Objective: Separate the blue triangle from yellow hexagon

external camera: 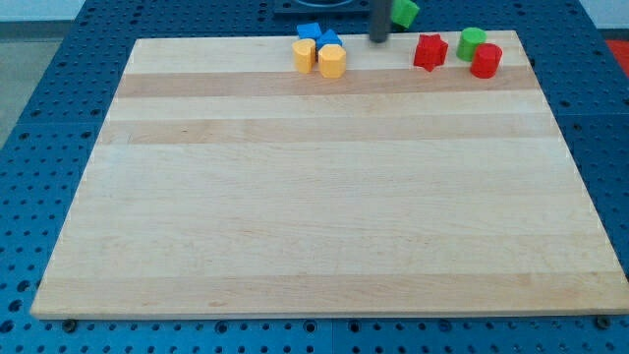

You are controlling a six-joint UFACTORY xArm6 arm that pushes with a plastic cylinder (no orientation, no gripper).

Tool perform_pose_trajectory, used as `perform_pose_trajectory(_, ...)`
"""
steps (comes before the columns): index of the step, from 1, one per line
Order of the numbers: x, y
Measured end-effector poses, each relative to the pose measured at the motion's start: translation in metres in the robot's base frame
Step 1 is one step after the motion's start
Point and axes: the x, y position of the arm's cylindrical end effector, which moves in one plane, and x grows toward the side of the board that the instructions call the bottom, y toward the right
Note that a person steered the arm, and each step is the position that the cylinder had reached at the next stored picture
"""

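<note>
All obstacles sat along the view's top edge of the pale wooden board [324,197] — a touching clump of two blue blocks [318,35] and two yellow blocks [320,58], my tip [377,39] just right of it. Right again: red star block [429,51], green cylinder [471,42], red cylinder [486,61] — gap between clumps passable.

This place looks like a robotics lab. A pale wooden tabletop [324,197] lies on a blue metal base [59,88] with a regular grid of mounting holes, as on test benches. Small coloured plastic blocks [332,60] sit at the view's top, like test pieces.
</note>
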Motion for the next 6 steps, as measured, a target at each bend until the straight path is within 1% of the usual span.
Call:
perform_pose_trajectory(1, 0.022, -0.05)
perform_pose_trajectory(2, 0.047, -0.078)
perform_pose_trajectory(4, 0.103, -0.121)
perform_pose_trajectory(5, 0.12, -0.131)
perform_pose_trajectory(6, 0.127, -0.134)
